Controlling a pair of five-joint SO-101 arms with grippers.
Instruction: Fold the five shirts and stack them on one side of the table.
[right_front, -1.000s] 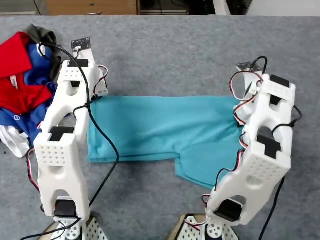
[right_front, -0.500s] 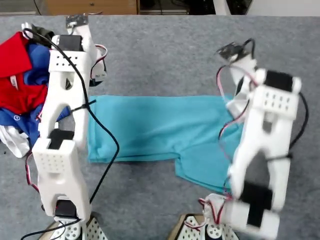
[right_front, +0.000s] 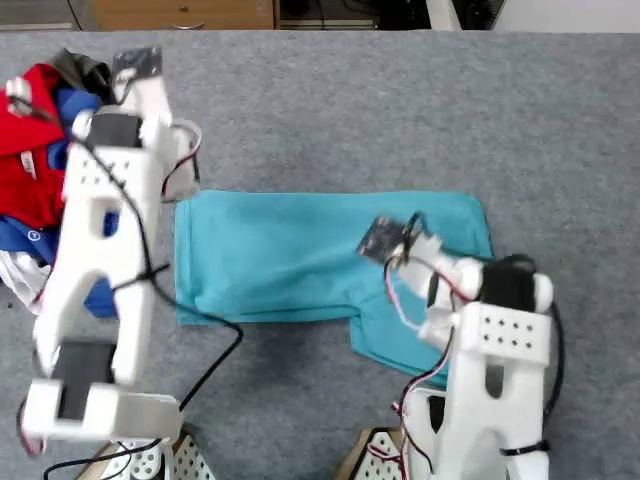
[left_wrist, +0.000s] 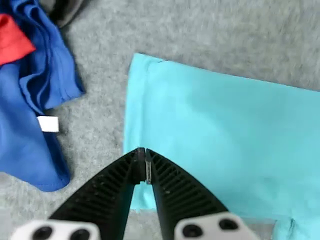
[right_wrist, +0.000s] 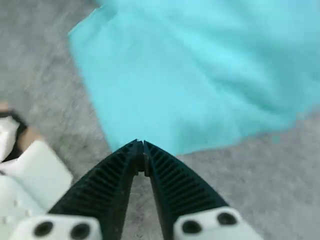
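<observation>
Teal shirt (right_front: 290, 255) folded in half on the grey table (right_front: 400, 110), both arms' jaws clenched on nothing.
Nearest, the right gripper (right_wrist: 140, 152), jaws pressed together, points at the shirt's edge. Farther off, the left gripper (left_wrist: 142, 167), likewise closed and empty, sits over the shirt's edge beside the pile of red and blue shirts (right_front: 35, 150).

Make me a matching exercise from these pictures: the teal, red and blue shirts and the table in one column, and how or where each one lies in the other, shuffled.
Column one:
1. teal shirt
2. red shirt
3. blue shirt
4. table

Column two:
A. crumpled, partly under the red one
B. folded in half in the middle
C. grey, beneath everything
D. crumpled on top, at the left edge

Pairs: 1-B, 2-D, 3-A, 4-C.
</observation>
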